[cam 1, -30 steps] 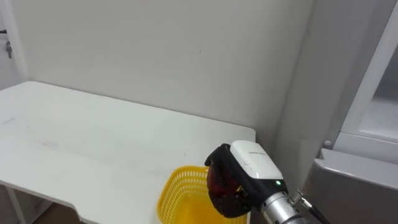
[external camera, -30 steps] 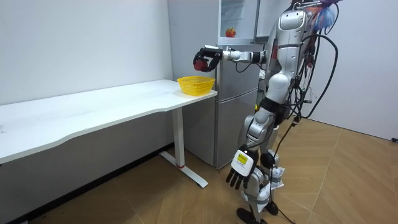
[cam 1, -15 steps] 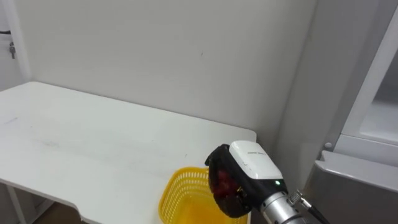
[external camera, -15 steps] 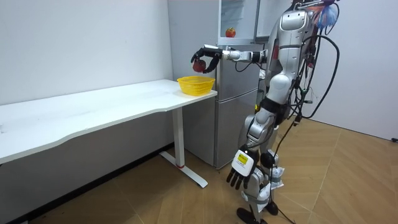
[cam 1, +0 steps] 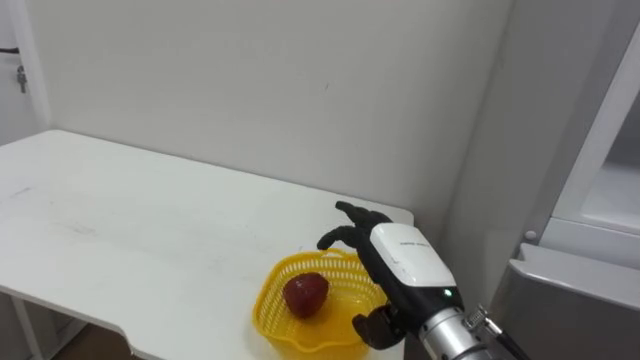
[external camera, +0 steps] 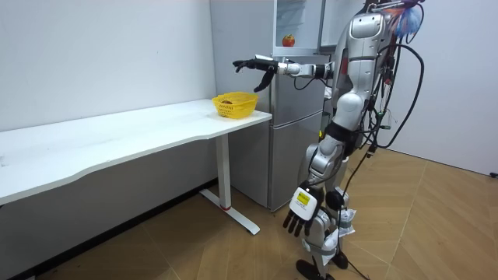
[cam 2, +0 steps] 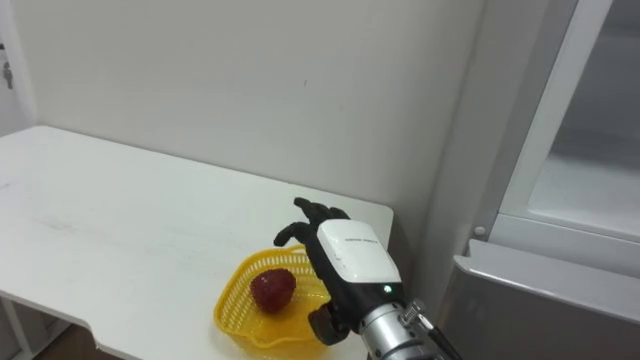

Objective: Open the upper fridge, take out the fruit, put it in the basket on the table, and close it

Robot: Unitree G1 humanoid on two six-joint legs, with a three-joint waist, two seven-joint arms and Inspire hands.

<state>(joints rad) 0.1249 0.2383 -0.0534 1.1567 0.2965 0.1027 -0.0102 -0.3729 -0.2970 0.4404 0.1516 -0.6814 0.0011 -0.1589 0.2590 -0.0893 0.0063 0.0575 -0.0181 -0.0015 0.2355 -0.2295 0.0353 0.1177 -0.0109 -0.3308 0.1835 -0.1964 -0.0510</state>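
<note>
Placing step, seen from across the room. The robot stands before the fridge [external camera: 292, 140], at the right end of a long white table [cam 1: 150, 230]. Its right arm reaches out over the table corner. The right hand [cam 1: 392, 262] is spread, fingers straight and apart, and hovers above the far right rim of a yellow mesh basket [cam 1: 265, 312]. It holds nothing. The red apple [cam 1: 305, 293] lies in the basket's bowl, apart from the fingers. The left hand [external camera: 302, 211] hangs low beside the legs, fingers relaxed and empty.

Judgement: the apple looks delivered, so the drop-off is done. The next move calls for drawing the right hand up and back without catching the light basket's rim. The arm could then turn right toward the upper fridge compartment, where another red fruit [external camera: 289, 40] sits on the shelf.

Setting: the tabletop is bare apart from the basket, which stands close to the right-hand edge. A plain pale wall [cam 1: 250, 80] runs behind the table. The floor [external camera: 428, 233] is wood laid in a herringbone pattern.
</note>
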